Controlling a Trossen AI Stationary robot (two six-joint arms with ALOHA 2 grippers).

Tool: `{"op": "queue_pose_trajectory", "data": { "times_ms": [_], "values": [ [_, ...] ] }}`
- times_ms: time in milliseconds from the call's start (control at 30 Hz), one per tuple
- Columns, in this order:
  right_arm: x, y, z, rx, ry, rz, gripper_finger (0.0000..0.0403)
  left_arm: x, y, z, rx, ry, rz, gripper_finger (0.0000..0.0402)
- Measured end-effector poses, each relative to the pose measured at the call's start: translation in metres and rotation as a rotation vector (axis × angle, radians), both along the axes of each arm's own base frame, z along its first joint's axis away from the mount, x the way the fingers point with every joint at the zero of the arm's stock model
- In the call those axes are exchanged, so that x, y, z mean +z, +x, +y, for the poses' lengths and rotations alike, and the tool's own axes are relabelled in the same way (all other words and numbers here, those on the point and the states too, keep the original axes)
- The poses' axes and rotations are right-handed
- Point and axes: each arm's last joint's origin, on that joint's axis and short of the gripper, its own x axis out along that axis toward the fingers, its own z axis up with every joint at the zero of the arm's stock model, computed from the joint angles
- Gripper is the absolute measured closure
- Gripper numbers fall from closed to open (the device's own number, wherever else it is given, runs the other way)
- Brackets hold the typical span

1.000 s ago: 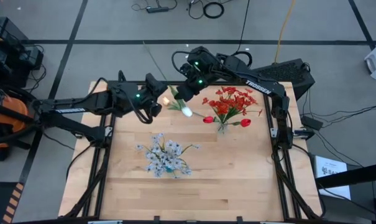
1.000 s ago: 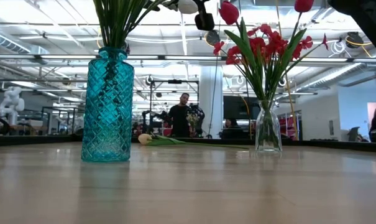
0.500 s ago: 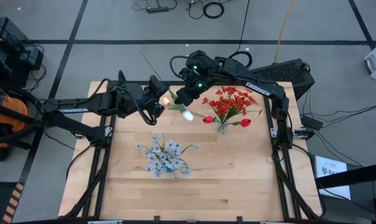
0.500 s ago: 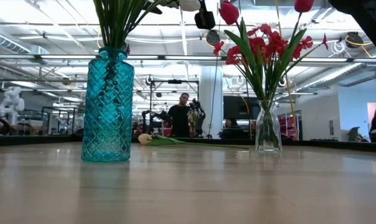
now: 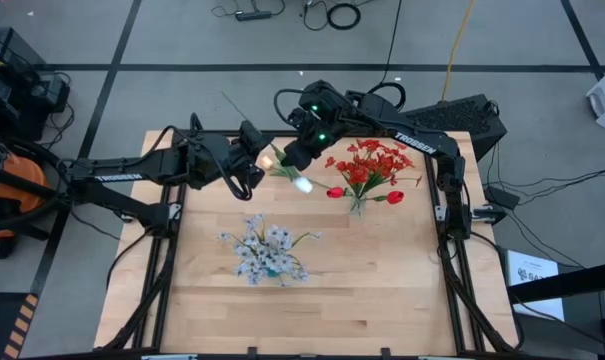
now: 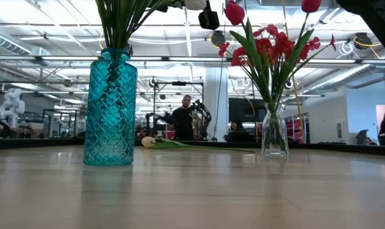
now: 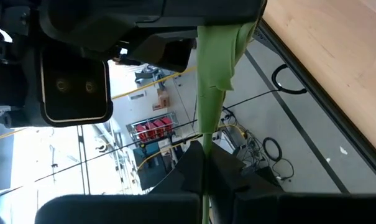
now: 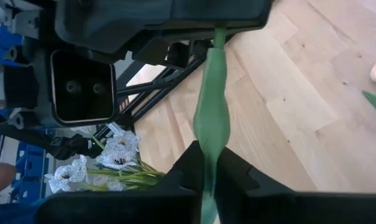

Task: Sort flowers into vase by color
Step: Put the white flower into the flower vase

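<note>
Nearest along the desk (image 6: 192,191) stands the teal cut-glass vase (image 6: 110,108), green stems rising out of it; its blossoms are cut off at the top of the low view, but from above they show as a pale blue-white spray (image 5: 265,250). Just past it to the right, the clear glass vase (image 6: 274,130) holds the red flowers (image 5: 370,168), with red tulip buds (image 6: 234,12) partly clipped at the frame edge. Farther back, a cream tulip (image 6: 149,142) lies flat on the desk, its stem trailing toward the clear vase. Above the far edge of the desk the two arms meet over one white tulip (image 5: 300,182): the right gripper (image 5: 294,155) has its jaws pinching the green stem (image 8: 212,118), and the left gripper (image 5: 250,165) has its jaws closed on the same stem (image 7: 211,81) from the other side. The exact contact points are hard to make out from above, since dark housings cover them. A pale cream bud (image 5: 267,161) shows between the two grippers; it is the tulip lying on the desk. Far beyond the desk, a person (image 6: 182,121) stands in the room, small and indistinct.
</note>
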Motion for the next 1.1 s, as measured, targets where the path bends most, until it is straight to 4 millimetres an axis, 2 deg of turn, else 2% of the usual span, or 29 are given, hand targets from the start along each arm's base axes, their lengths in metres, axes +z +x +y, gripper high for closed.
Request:
{"op": "queue_pose_trajectory", "data": {
  "times_ms": [200,400,533,667,833,1000,1100],
  "values": [
    [0.002,0.002,-0.001,0.013,-0.028,-0.033,0.0328,0.001,0.000,0.000,0.000,-0.001,-0.006,0.0395],
    [0.008,-0.008,-0.015,-0.026,-0.033,-0.039,0.0274,0.003,-0.007,0.002,0.066,-0.040,-0.047,0.0395],
    [0.027,-0.030,-0.022,-0.062,-0.094,-0.082,0.0256,0.009,-0.028,0.006,0.116,-0.131,-0.100,0.0395],
    [0.049,-0.057,-0.019,-0.149,-0.210,-0.084,0.0250,0.017,-0.060,0.011,0.202,-0.293,-0.214,0.0395],
    [0.072,-0.105,0.002,-0.239,-0.311,0.008,0.0250,0.030,-0.102,0.007,0.206,-0.590,-0.461,0.0395],
    [0.081,-0.157,0.046,-0.316,-0.412,0.218,0.0250,0.043,-0.136,-0.002,0.156,-0.835,-0.693,0.0395],
    [0.088,-0.176,0.073,-0.346,-0.452,0.207,0.0250,0.047,-0.150,-0.007,0.104,-0.963,-0.784,0.0395]
  ]
}}
